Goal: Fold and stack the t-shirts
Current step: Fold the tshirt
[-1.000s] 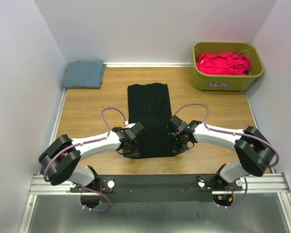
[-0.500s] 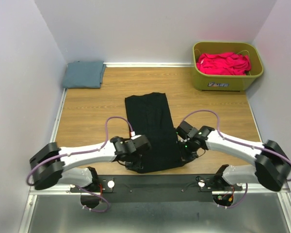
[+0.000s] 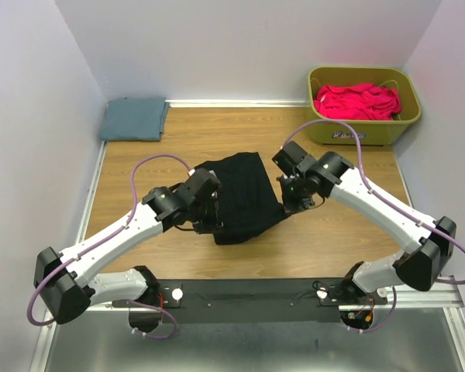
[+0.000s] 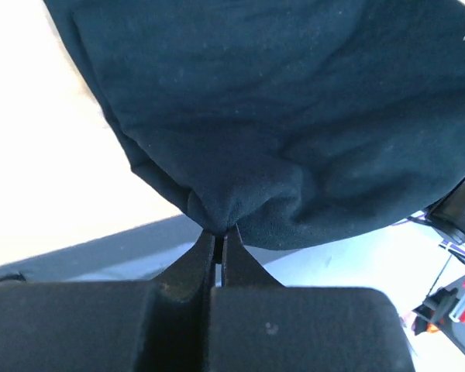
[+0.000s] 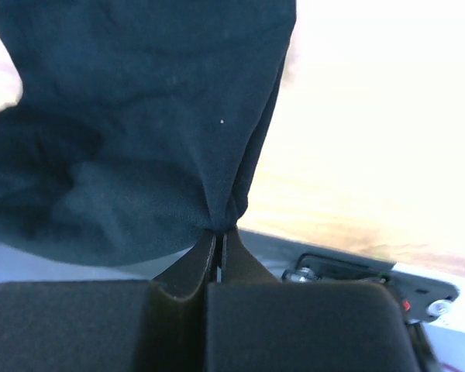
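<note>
A black t-shirt [image 3: 244, 198] lies mid-table, its near end lifted and sagging between my two grippers. My left gripper [image 3: 208, 217] is shut on the shirt's near left corner; the left wrist view shows its jaws [image 4: 219, 232] pinching black cloth [image 4: 279, 116]. My right gripper [image 3: 292, 198] is shut on the near right corner; the right wrist view shows its jaws [image 5: 219, 232] pinching black cloth [image 5: 139, 124]. A folded blue-grey t-shirt [image 3: 134, 118] lies at the far left corner. Pink t-shirts [image 3: 356, 101] fill a bin at the far right.
The olive-green bin [image 3: 362, 132] stands at the far right against the wall. White walls close in the wooden table [image 3: 341, 225] on three sides. A black rail [image 3: 248, 294] with the arm bases runs along the near edge.
Both grippers, shut on the black shirt's near corners, have risen and moved away from the near edge toward the far end, lifting the near half so the shirt bunches shorter.
</note>
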`<state>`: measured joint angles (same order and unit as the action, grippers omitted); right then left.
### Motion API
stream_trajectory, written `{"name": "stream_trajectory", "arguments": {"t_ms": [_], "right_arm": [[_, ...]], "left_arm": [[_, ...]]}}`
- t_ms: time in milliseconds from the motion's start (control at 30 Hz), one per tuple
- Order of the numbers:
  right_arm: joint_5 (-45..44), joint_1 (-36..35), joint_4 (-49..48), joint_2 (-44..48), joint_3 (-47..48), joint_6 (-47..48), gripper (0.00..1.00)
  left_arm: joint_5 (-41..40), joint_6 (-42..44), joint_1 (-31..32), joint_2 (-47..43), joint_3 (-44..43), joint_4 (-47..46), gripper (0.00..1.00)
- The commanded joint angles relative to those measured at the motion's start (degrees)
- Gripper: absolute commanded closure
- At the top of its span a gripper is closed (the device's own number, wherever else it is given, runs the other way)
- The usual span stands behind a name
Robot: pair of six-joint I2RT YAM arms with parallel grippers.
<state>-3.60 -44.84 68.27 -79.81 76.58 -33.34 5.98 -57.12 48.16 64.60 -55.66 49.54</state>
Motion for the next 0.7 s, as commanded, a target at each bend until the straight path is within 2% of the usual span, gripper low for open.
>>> {"name": "stream_trajectory", "arguments": {"t_ms": [0, 400, 667], "right_arm": [[-6.0, 1.5, 3.9, -4.4, 7.6, 4.1, 0.99], [-9.5, 3.7, 3.4, -15.8, 24.9, 11.1, 0.99], [-8.2, 6.7, 1.5, -24.0, 34.4, 15.6, 0.99]], "left_arm": [[-1.1, 6.1, -2.5, 1.4, -3.7, 1.5, 1.00], [-0.9, 14.0, -11.8, 4.3, -9.4, -1.2, 1.00], [-1.0, 18.0, -17.8, 7.6, -11.8, -4.6, 1.00]]}}
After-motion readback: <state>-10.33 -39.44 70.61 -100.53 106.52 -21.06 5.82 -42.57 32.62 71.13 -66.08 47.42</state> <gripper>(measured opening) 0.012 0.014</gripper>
